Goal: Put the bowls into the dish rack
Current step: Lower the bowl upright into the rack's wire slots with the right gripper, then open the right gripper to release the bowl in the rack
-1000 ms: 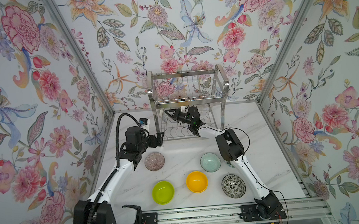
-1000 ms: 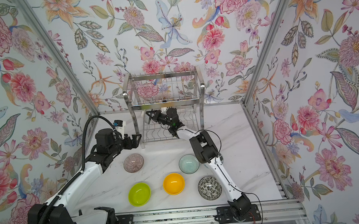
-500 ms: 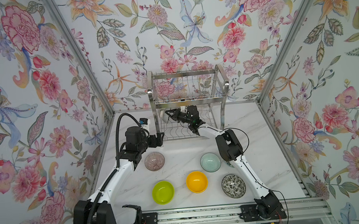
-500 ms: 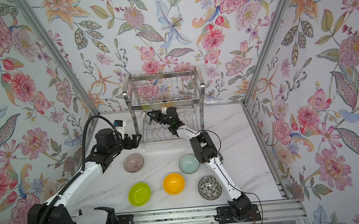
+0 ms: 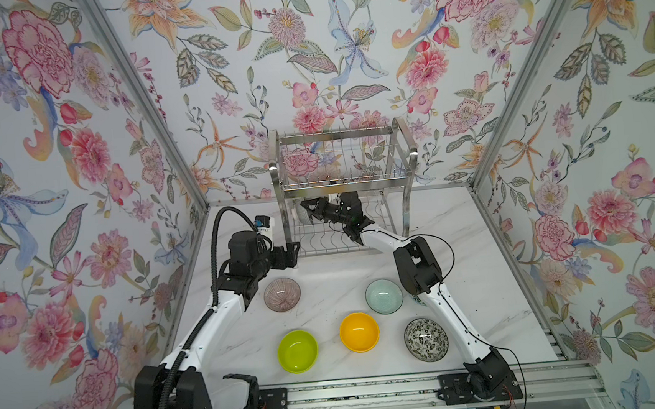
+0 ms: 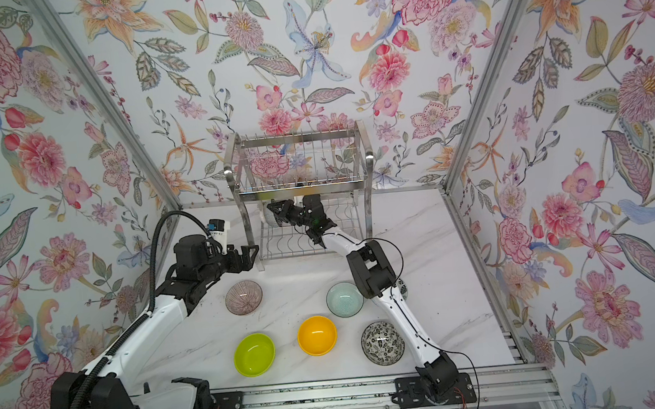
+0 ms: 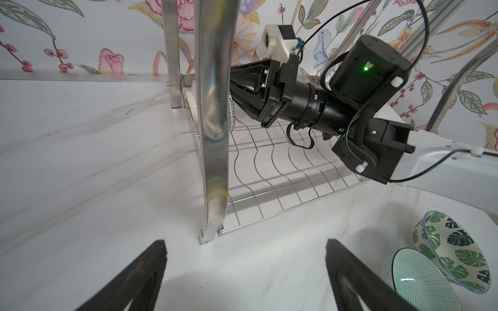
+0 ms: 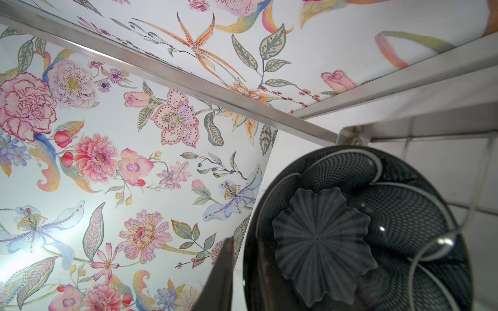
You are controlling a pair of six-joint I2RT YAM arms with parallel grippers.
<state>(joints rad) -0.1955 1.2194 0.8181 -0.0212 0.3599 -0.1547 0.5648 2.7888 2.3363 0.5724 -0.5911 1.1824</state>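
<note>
The right claw (image 5: 310, 211) reaches into the lower tier of the rack (image 5: 376, 185), at the tier's left end. The navy bowl (image 8: 323, 242) stands on edge right at the claw's tips, leaning in the wire slots with its hollow facing the claw. The jaws are slightly apart and astride the rim. One finger (image 8: 221, 274) is outside the bowl with a sliver of light between it and the rim. The other finger is hard to make out against the dark inside, so no firm hold shows. The left claw (image 7: 245, 269) hangs wide open and empty over the table (image 7: 80, 161), with the rack's front left corner just ahead of it. The pink bowl (image 5: 282, 294) sits near this claw, back toward its arm. The mint bowl (image 7: 420, 285) and leaf bowl (image 7: 455, 253) sit side by side off to its right. The lime bowl (image 5: 297, 351), orange bowl (image 5: 359, 332) and floral bowl (image 5: 425, 339) form a row at the front of the table, well apart from both claws.
</note>
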